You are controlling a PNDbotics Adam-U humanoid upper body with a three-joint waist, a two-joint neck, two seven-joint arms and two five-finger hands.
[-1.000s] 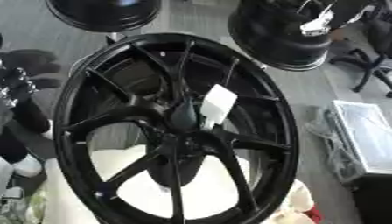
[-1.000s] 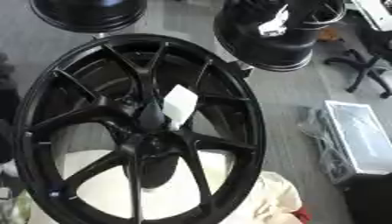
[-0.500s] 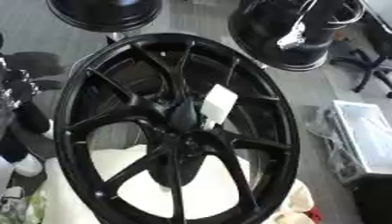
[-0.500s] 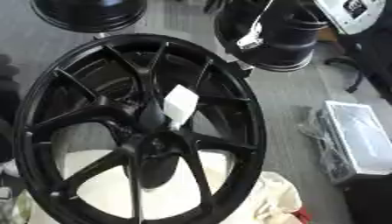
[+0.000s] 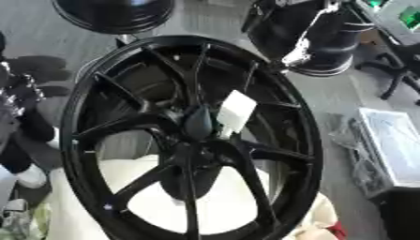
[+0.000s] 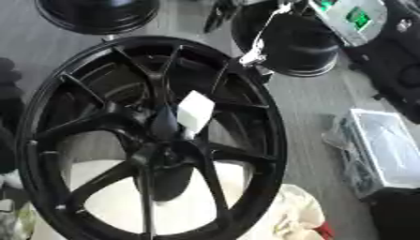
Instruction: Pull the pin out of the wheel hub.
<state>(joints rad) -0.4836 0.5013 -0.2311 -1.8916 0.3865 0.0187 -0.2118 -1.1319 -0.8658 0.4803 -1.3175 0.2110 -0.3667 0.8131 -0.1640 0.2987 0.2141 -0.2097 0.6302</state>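
Right hand [image 6: 252, 52] has dropped to the wheel hub's [image 6: 205, 164] upper-right rim. The tagged pin [image 6: 166, 123] sits at its centre. Left hand [image 5: 10, 96] is beside its left rim. I cannot tell either hand's fingers.

This looks like a workshop or robotics lab with a grey floor. A large black spoked alloy wheel [image 5: 189, 140] fills the view, more black wheel rims [image 5: 111, 14] stand behind it, and a clear plastic storage bin [image 5: 393, 145] sits on the floor to the right.

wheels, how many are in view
3. The big black wheel with the white tag fills the middle; a second wheel is top left, a third wheel top right. More may lie outside the views.
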